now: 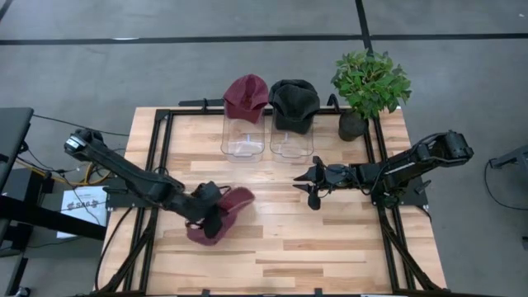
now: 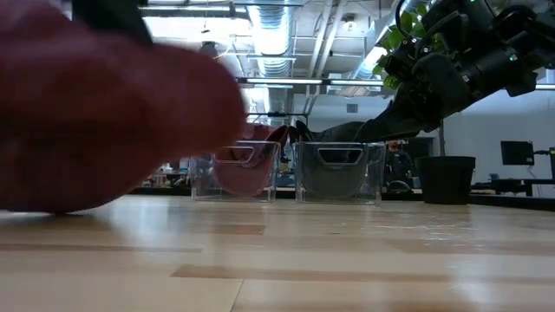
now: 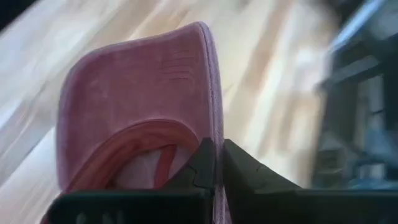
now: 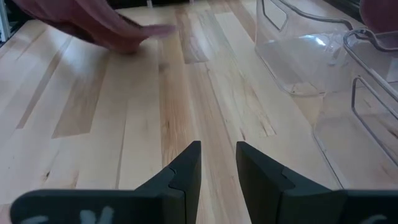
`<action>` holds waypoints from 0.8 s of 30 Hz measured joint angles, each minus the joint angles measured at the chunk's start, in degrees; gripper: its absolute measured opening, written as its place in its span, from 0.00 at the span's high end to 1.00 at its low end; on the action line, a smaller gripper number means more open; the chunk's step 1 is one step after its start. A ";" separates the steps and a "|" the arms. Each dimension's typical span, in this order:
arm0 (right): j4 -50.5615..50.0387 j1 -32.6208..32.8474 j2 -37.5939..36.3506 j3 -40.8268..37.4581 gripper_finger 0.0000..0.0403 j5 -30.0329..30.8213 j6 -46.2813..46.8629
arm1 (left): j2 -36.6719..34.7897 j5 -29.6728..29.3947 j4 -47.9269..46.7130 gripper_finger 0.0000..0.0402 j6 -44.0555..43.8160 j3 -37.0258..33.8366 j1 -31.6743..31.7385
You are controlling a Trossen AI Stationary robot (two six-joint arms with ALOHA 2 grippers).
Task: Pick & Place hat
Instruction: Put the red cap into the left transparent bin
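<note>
A maroon cap hangs from my left gripper at the table's near left. In the low view the cap shows as a blurred mass above the wood. The left wrist view shows its brim and its underside. My left gripper is shut on it. My right gripper hovers open at the middle right, and nothing is between its fingers. Another maroon cap and a dark grey cap rest on the far rims of two clear bins. My left gripper pinches the cap's side edge between its two fingers, where the brim runs into the crown. The fingers slant down from the table's left side. The cap is lifted clear of the table, with its brim pointing away from the gripper.
Two clear bins stand side by side at the far middle. A potted plant stands at the far right. A black frame runs along the table's edges. Bare wood lies at the near middle and right.
</note>
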 joint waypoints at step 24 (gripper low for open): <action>0.15 -0.02 0.00 -0.02 0.77 0.01 -0.02 | -3.41 -12.55 24.49 0.97 49.71 -2.69 -4.77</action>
